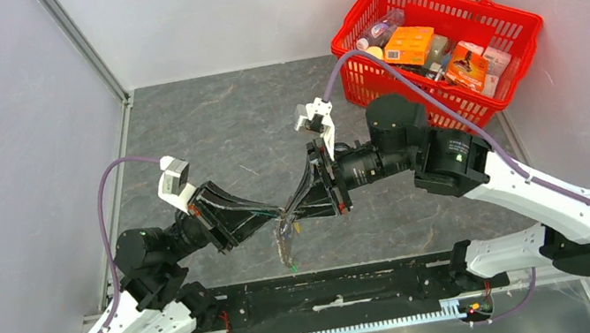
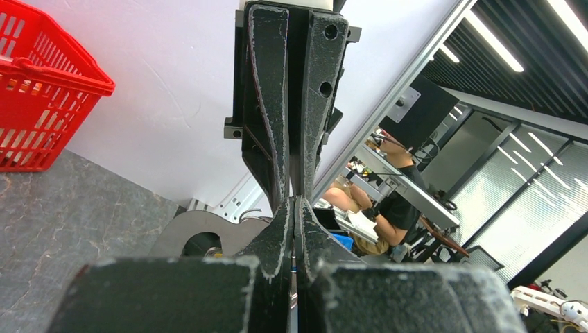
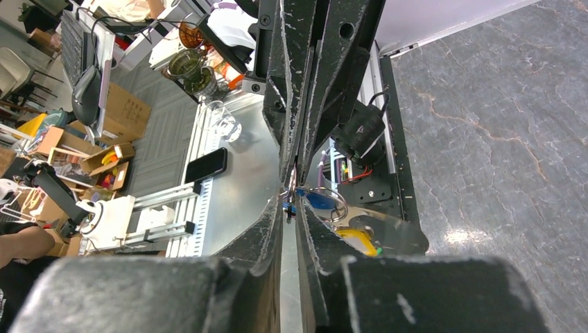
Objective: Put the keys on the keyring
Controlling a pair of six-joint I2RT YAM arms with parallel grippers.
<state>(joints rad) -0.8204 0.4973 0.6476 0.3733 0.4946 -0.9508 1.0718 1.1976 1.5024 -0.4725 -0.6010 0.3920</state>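
My two grippers meet tip to tip high over the table in the top view. My left gripper [image 1: 280, 213] is shut, and in the left wrist view [image 2: 297, 202] a thin silver blade with a blue bit, the blue-headed key [image 2: 292, 291], shows between its fingers. My right gripper [image 1: 293, 213] is shut at its tips [image 3: 290, 208] on the keyring, whose metal ring [image 3: 344, 209] sits beside a blue key head [image 3: 317, 198] and a yellow-gold tag [image 3: 360, 240]. The keyring's strap [image 1: 284, 244] hangs down below both tips, ending in a green tag [image 1: 293, 267].
A red basket [image 1: 376, 82] full of boxes and bottles stands at the back right, behind the right arm; it also shows in the left wrist view [image 2: 41, 104]. The black base rail [image 1: 340, 302] runs along the near edge. Frame posts stand at the back corners.
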